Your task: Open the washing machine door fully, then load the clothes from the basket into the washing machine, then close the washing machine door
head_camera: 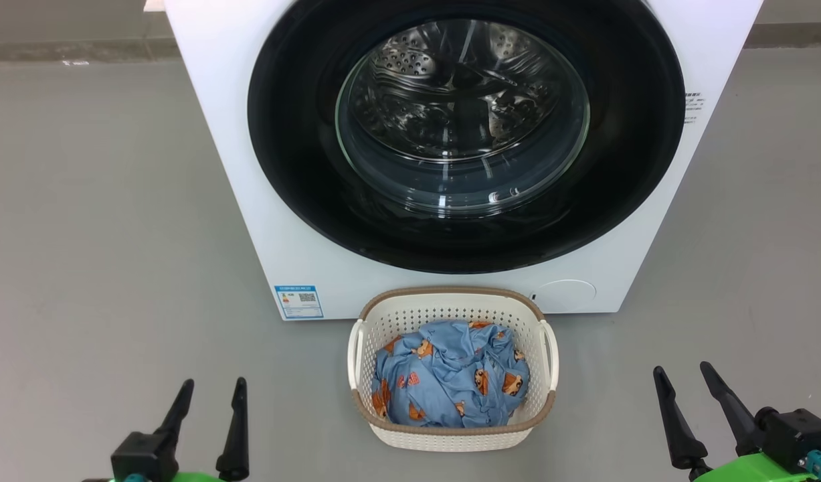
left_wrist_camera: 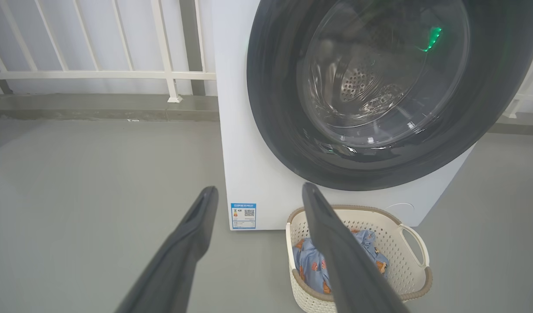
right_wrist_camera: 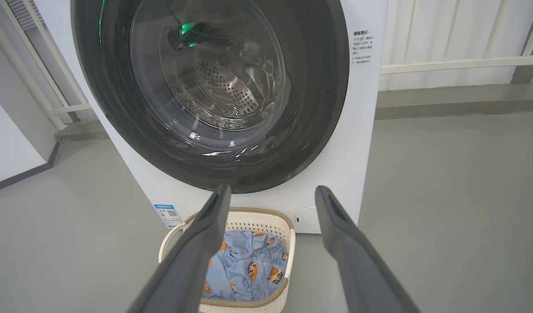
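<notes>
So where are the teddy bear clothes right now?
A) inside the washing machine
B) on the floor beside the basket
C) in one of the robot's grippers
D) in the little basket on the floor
D: the clothes lie bundled inside the basket, which stands in front of the shut washing machine door. The left gripper and right gripper are open and empty.

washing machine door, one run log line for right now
washing machine door: shut | clothes: in basket | left pincer: open, empty | right pincer: open, empty | step: door opening not yet begun
</notes>
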